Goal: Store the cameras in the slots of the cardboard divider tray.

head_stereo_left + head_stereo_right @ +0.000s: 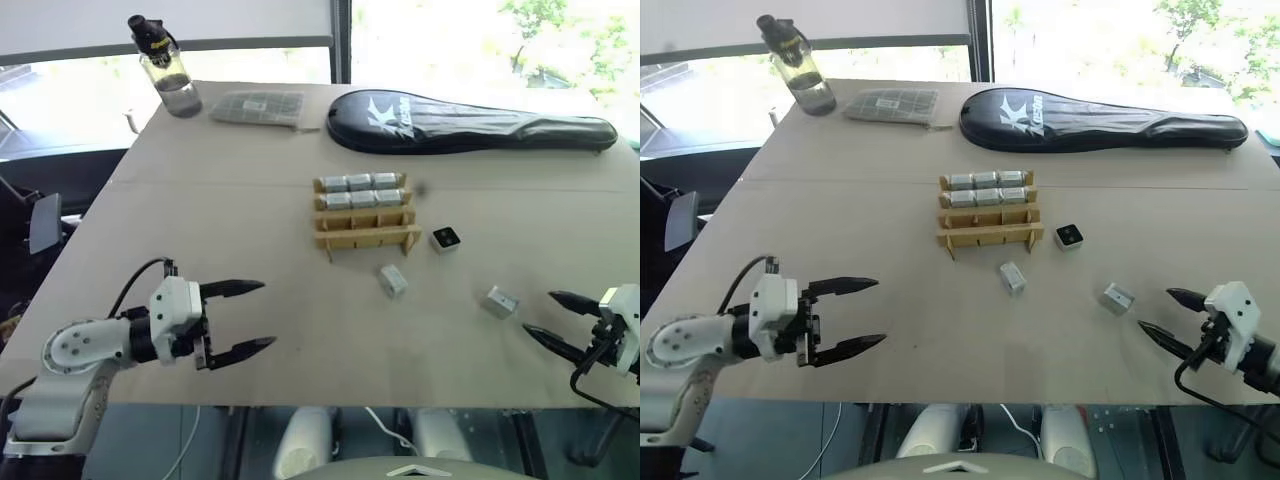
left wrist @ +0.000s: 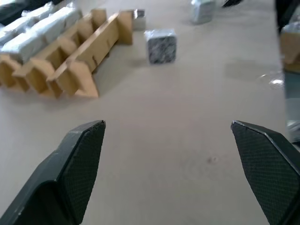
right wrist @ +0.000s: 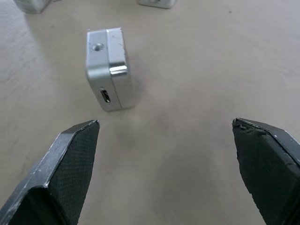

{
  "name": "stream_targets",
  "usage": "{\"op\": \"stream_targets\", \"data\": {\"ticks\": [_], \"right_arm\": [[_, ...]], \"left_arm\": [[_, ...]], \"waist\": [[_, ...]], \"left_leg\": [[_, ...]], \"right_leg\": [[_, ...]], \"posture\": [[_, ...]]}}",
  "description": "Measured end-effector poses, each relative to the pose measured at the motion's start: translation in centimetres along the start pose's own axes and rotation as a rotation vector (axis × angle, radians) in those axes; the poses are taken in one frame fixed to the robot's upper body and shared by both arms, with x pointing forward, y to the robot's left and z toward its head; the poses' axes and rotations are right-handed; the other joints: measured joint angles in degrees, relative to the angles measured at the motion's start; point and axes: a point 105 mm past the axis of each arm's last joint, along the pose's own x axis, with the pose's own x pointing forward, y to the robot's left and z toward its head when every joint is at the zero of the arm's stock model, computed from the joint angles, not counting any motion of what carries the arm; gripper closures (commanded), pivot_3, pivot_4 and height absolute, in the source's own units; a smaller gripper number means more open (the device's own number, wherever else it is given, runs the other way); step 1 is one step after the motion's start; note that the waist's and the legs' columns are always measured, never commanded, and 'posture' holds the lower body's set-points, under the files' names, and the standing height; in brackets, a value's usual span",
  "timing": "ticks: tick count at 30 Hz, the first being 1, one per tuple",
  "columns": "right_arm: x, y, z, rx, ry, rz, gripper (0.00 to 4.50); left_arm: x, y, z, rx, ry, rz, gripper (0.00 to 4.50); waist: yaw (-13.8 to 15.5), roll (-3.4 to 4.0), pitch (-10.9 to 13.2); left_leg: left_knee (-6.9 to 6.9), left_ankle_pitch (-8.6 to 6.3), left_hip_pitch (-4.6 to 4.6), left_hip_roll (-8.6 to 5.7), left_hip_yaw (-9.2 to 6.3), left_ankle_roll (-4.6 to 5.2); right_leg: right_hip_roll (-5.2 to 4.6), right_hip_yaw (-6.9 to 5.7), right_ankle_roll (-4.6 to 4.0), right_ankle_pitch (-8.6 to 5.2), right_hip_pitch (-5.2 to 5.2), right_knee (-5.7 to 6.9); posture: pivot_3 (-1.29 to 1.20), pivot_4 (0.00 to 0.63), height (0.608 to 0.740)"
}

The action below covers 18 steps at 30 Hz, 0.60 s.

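Left gripper [image 1: 250,318]: near worktop's front edge, jaws wide, empty.
Right gripper [image 1: 548,316]: front right corner, jaws wide, empty, facing the closest loose camera [image 3: 108,68].
Cameras: six fill two back rows of the cardboard divider tray [image 1: 365,221]; three lie loose between tray and front right.
Tray axis: long side runs parallel to the front edge; front row empty.
Advice: straddle the camera's narrow faces, centre before closing.

Tan table [image 1: 200,210], divider tray [image 1: 365,228], three loose cameras [image 1: 392,281], racket case [image 1: 470,124], bottle [image 1: 170,75], grey packet [image 1: 257,107]
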Motion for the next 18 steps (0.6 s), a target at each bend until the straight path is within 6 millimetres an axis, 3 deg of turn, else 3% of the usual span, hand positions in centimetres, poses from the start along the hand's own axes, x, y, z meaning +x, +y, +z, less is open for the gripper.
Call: {"op": "stream_targets", "data": {"ticks": [5,16,18], "right_arm": [[1.2,0.7,1.2,-0.028,-0.022,0.05,0.0],[2.8,1.8,2.2,-0.038,-0.043,0.121,0.0],[2.9,1.8,2.5,-0.037,-0.057,0.123,0.52]], "left_arm": [[-0.1,0.5,2.3,0.054,-0.033,-0.086,0.06],[-0.2,0.3,2.9,0.069,-0.038,-0.143,0.06],[-0.2,0.4,2.9,0.067,-0.041,-0.142,0.0]], "waist": [[-0.1,0.01,0.0],[-0.1,-0.05,0.1],[-0.1,-0.08,0.1]], "left_leg": [[0.02,0.0,0.01,-0.03,0.04,0.01],[0.04,0.03,0.07,-0.02,0.28,-0.03],[0.04,0.05,0.08,-0.02,0.28,-0.05]], "right_leg": [[0.14,0.01,0.03,-0.01,0.02,0.0],[0.49,-0.04,0.1,-0.02,0.03,0.01],[0.5,-0.04,0.09,-0.01,0.03,0.01]], "posture": [[0.0,0.15,0.74],[0.0,0.15,0.74],[0.0,0.15,0.74]]}}
